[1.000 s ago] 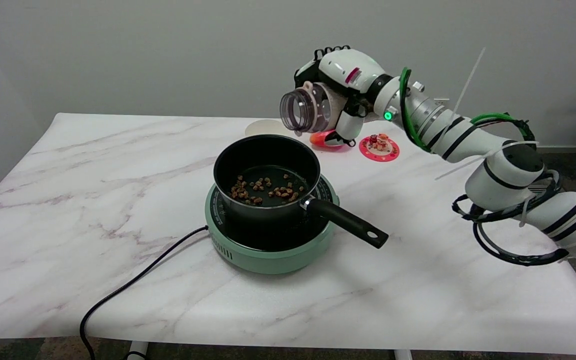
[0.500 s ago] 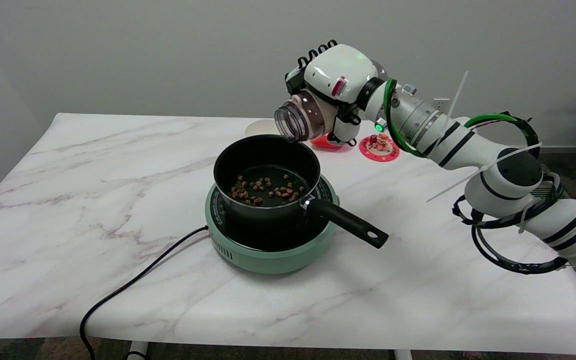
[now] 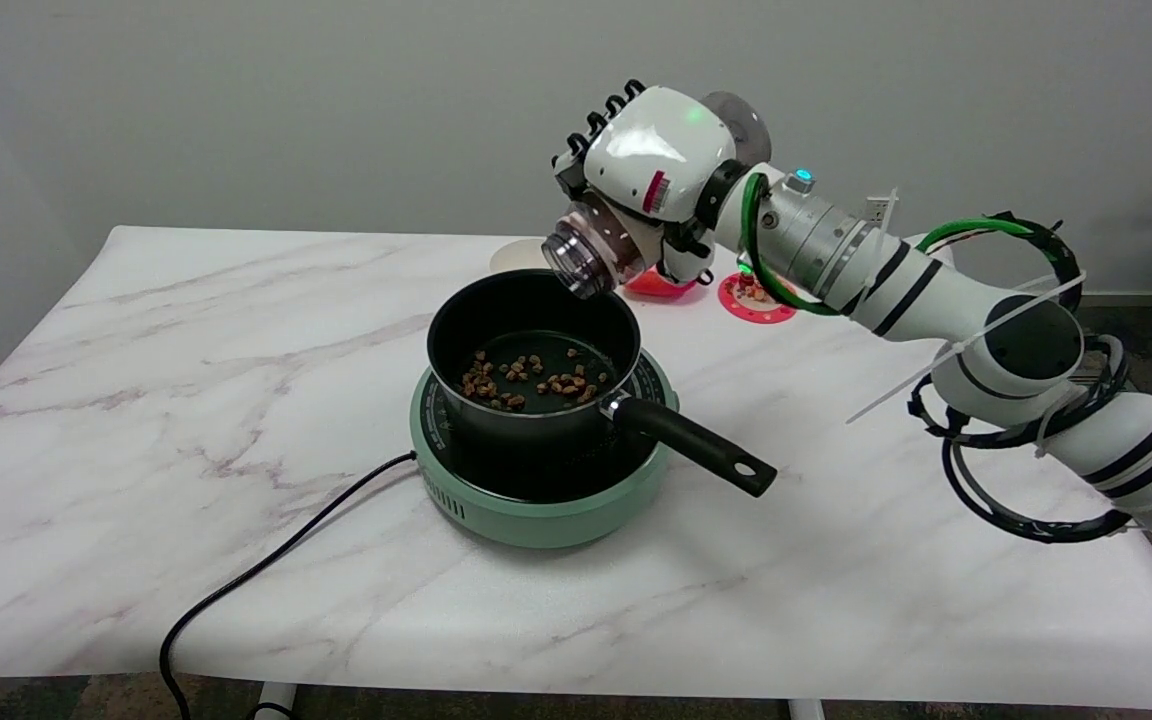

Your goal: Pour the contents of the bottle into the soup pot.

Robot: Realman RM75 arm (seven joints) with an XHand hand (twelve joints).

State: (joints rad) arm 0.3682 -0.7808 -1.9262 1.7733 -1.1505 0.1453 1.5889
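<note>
My right hand (image 3: 651,160) grips a clear plastic bottle (image 3: 591,250) in the air above the far right rim of the black soup pot (image 3: 533,355). The bottle is tilted moderately, mouth pointing down and left over the pot, and it looks see-through with something brown visible inside. Several small brown pieces (image 3: 526,377) lie scattered on the pot's bottom. The pot stands on a round mint-green cooker (image 3: 536,500), its black handle (image 3: 691,447) sticking out toward the lower right.
A black power cord (image 3: 266,570) runs from the cooker to the table's front left edge. Behind the pot lie a red-orange item (image 3: 661,287), a round red coaster (image 3: 756,298) with small bits on it, and a pale disc (image 3: 516,256).
My right hand has rolled and shifted left, tipping the bottle's mouth from nearly sideways to moderately downward over the pot. The pot and its brown pieces look unchanged.
</note>
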